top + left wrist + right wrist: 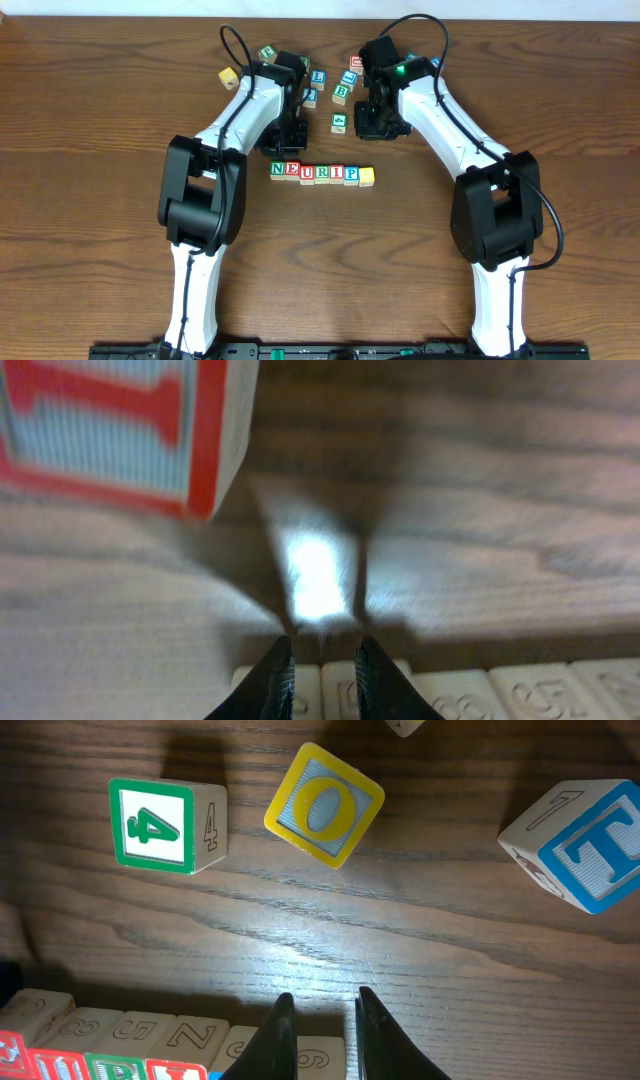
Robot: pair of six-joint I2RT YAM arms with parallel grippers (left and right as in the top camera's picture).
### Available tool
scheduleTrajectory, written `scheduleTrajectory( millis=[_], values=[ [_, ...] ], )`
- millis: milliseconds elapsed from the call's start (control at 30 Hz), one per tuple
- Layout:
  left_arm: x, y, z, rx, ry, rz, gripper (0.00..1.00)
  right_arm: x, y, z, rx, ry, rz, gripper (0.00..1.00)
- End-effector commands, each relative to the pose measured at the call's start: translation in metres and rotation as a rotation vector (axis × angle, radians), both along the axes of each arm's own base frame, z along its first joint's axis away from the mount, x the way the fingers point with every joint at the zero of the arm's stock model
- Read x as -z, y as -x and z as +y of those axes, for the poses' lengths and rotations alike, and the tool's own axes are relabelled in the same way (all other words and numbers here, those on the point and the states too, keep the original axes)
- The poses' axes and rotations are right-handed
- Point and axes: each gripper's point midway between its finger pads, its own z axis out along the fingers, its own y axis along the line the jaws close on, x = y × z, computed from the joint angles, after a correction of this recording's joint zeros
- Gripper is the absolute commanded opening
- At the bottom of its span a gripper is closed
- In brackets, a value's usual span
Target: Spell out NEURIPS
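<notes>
We see the cube row lying centred on the table: pale faces spelling N-E-U-R-I-P in green, red, blue, then plain yellow. Left gripper pinched closed, right gripper nearly so, both empty.

NEURIPS row centre table; loose cubes behind (scattered).

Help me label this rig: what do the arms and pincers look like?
Left arm and right arm match: white links, bulky black joints, a black cable each. A green light marks the right one. Left pincer and right pincer have dark tapered fingers.
</notes>
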Motion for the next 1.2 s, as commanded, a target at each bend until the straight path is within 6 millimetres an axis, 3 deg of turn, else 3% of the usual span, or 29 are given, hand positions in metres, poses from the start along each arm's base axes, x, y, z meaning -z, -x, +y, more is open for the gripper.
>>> scheduleTrajectory(
  millis=[0,1167],
  values=[
    [0.007,0.000,0.001,-0.003,-0.015,0.004,0.21,-0.003,-0.002,-0.002,0.010,0.008,-0.009,0.15],
    [0.007,0.014,0.006,-0.028,-0.036,0.061,0.19,-0.002,-0.001,-0.004,0.011,0.018,-0.003,0.17]
  ],
)
